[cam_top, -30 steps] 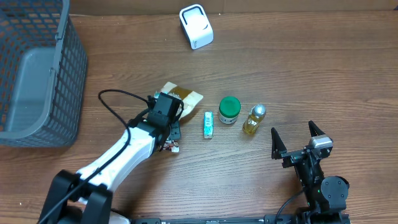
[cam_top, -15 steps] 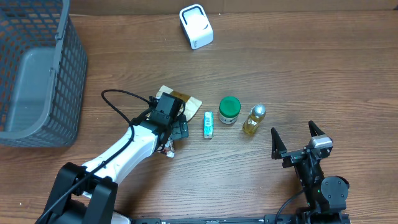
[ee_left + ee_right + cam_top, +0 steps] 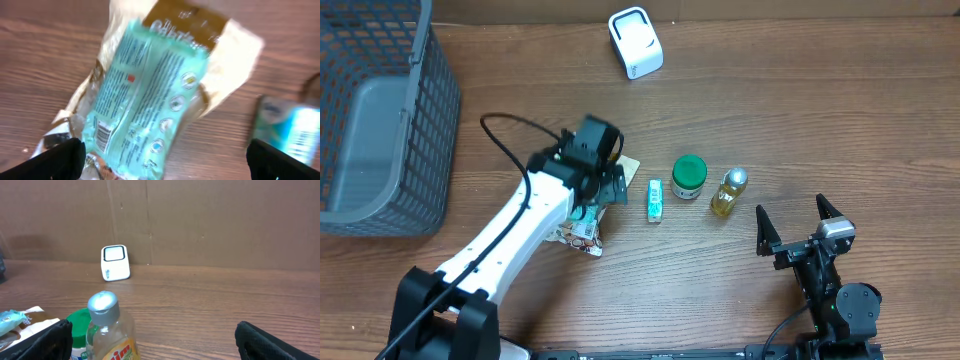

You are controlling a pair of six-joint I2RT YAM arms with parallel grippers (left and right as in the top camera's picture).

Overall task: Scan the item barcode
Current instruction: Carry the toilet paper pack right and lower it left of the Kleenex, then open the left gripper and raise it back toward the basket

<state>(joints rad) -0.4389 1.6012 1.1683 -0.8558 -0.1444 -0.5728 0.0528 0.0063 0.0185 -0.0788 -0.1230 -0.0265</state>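
L gripper [image 3: 172,159] jaws wide apart, hovering over teal packet [image 3: 150,95] lying on tan pouch [image 3: 235,55] mid-table [image 3: 770,120], R gripper [image 3: 789,206] also agape & idle; I'd pinch packet by long edges, keep barcode [image 3: 102,135] uncovered, then face it to white scanner [image 3: 635,42] at rear.

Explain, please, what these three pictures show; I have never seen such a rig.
Two robot arms work at a wooden table. One picture looks down from above; the other two come from wrist cameras. The left tool hovers open over a teal plastic packet lying on a cream paper pouch; the right tool is open too; neither holds anything. Also there: a white-and-green box, a green-lidded jar, a silver-capped bottle of yellow liquid, a white boxy scanner and a grey mesh basket.
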